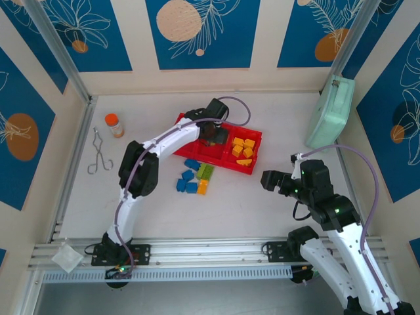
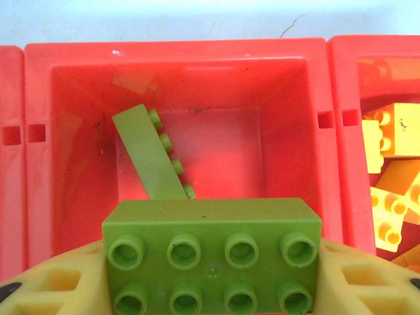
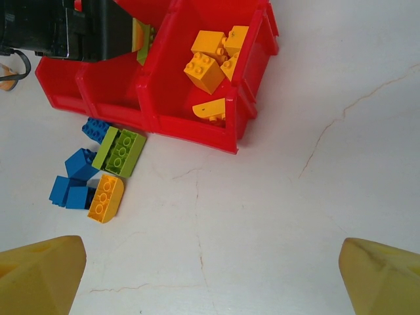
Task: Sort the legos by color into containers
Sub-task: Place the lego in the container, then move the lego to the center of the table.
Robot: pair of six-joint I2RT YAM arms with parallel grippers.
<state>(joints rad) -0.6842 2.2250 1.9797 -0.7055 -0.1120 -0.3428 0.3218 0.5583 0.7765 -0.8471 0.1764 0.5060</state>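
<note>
My left gripper (image 1: 213, 134) hangs over the middle compartment of the red tray (image 1: 216, 162), shut on a lime green eight-stud brick (image 2: 212, 256) between its yellow fingers (image 2: 59, 289). A thin green brick (image 2: 149, 154) leans inside that compartment. Several yellow-orange bricks (image 1: 243, 149) fill the right compartment. On the table in front of the tray lie loose blue bricks (image 3: 75, 177), a green brick (image 3: 119, 151) and a yellow-orange brick (image 3: 106, 198). My right gripper (image 3: 210, 275) stands open over bare table to the tray's right (image 1: 269, 178), with nothing between its fingers.
An orange-capped bottle (image 1: 114, 125) and metal tongs (image 1: 100, 152) lie at the left. A mint-green case (image 1: 330, 113) leans against the right wall. Walls close in the table at the back and both sides.
</note>
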